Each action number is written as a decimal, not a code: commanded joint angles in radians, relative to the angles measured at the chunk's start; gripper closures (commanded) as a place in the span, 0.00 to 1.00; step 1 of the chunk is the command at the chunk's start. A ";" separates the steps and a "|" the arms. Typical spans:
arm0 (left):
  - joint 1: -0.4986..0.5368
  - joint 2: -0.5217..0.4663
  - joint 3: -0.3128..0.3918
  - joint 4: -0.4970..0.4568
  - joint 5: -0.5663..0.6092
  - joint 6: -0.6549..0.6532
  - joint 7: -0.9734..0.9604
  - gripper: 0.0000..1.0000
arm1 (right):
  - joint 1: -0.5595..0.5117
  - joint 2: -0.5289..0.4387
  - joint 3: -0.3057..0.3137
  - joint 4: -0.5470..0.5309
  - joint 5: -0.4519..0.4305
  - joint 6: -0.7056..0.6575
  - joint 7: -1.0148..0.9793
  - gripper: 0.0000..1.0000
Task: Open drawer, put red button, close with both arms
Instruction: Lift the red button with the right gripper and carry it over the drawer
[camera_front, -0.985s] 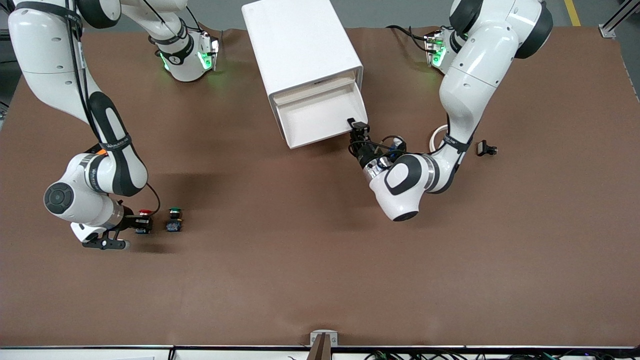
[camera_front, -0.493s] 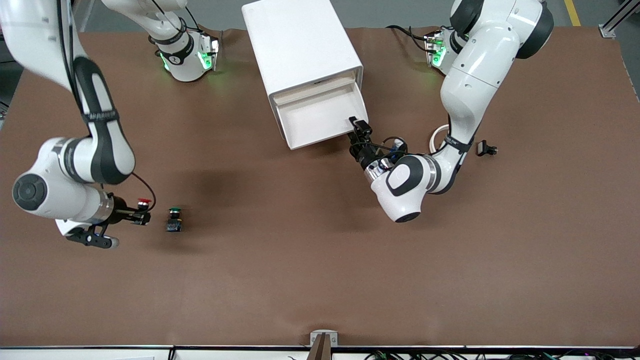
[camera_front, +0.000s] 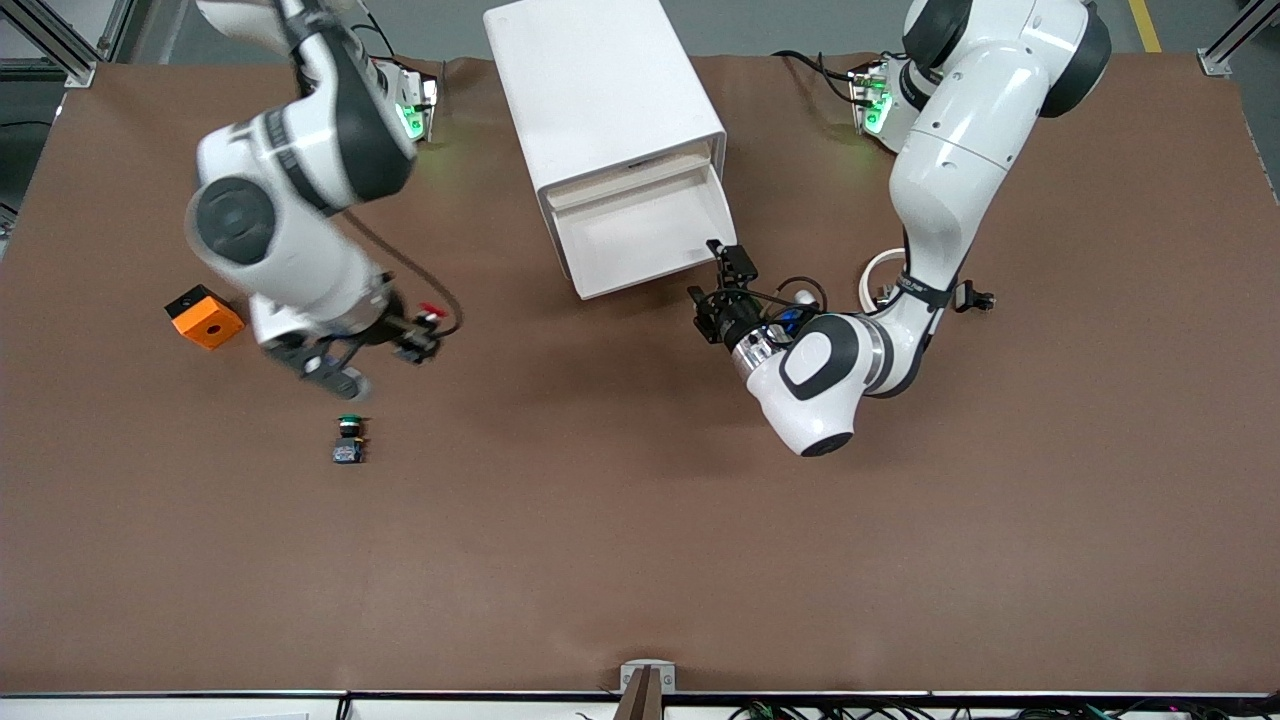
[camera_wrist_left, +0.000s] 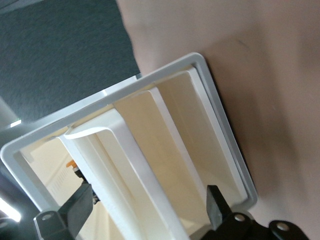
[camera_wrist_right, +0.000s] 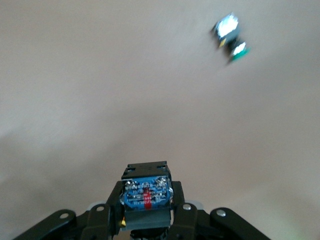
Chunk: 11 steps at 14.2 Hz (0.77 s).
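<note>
The drawer (camera_front: 640, 235) stands pulled out of the white cabinet (camera_front: 600, 90), its tray bare. My left gripper (camera_front: 722, 280) is open just off the drawer's corner toward the left arm's end, holding nothing. In the left wrist view its two fingers (camera_wrist_left: 215, 207) straddle the drawer's front (camera_wrist_left: 150, 165) without gripping it. My right gripper (camera_front: 418, 335) is shut on the red button (camera_front: 432, 311), held in the air over the table between the orange cube and the cabinet. The right wrist view shows the red button's blue base (camera_wrist_right: 146, 192) between the fingers.
A green-capped button (camera_front: 348, 438) stands on the table nearer the front camera than my right gripper, also seen as the green button (camera_wrist_right: 231, 37). An orange cube (camera_front: 205, 316) lies toward the right arm's end. A small black part (camera_front: 972, 297) and a white cable loop (camera_front: 880, 272) lie beside the left arm.
The right arm lifted the red button off the table and swung it toward the cabinet, uncovering the orange cube. The left gripper opened, let go of the drawer and backed off slightly.
</note>
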 joint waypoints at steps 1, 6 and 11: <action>0.011 -0.010 0.022 0.018 0.014 0.004 0.165 0.00 | 0.102 -0.017 -0.016 -0.012 0.012 0.009 0.175 1.00; 0.024 -0.012 0.060 0.054 0.016 0.006 0.458 0.00 | 0.268 -0.006 -0.018 -0.010 0.011 0.058 0.459 1.00; 0.012 -0.031 0.108 0.072 0.022 0.038 0.618 0.00 | 0.374 0.012 -0.018 -0.010 0.011 0.099 0.701 1.00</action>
